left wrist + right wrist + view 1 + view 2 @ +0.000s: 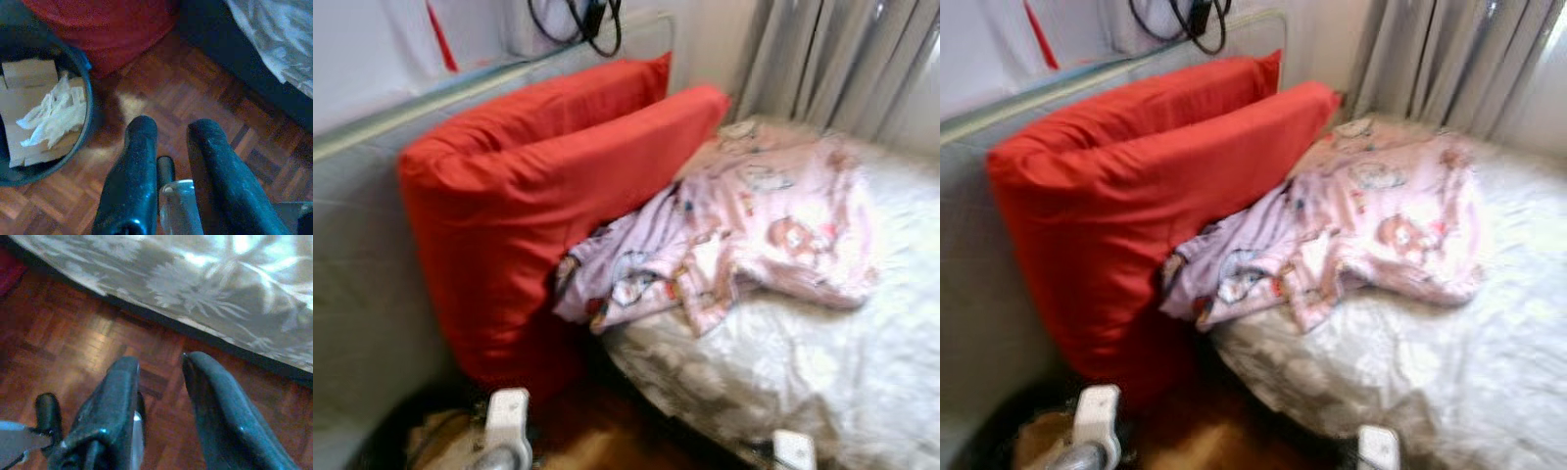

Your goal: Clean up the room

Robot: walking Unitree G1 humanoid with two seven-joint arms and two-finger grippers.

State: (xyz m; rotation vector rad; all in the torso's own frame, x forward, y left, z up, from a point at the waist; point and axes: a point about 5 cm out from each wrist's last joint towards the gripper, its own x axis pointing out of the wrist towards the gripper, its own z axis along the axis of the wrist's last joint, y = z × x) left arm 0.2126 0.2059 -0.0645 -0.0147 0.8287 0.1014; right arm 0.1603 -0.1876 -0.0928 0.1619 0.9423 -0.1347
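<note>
One big red cushion [538, 206], folded double, stands on edge between a grey padded headboard [362, 294] and the bed. A crumpled pink patterned cloth [754, 235] lies on the bed's silvery flowered cover [822, 372], one end tucked against the cushion. My left gripper [172, 125] hangs open over the parquet floor [195, 83], close to a dark round bin [88, 98] that holds cardboard and crumpled white paper [56, 112]. The right gripper [160, 361] is open too, high over the floor beside the bed's edge [205, 293]. Nothing sits between either pair of fingers.
Grey curtains [842, 59] hang behind the bed at the back right. Black cables [582, 24] dangle on the wall above the headboard. A narrow strip of wooden floor [607, 431] runs between the cushion and the bed. Both eye views are blurred.
</note>
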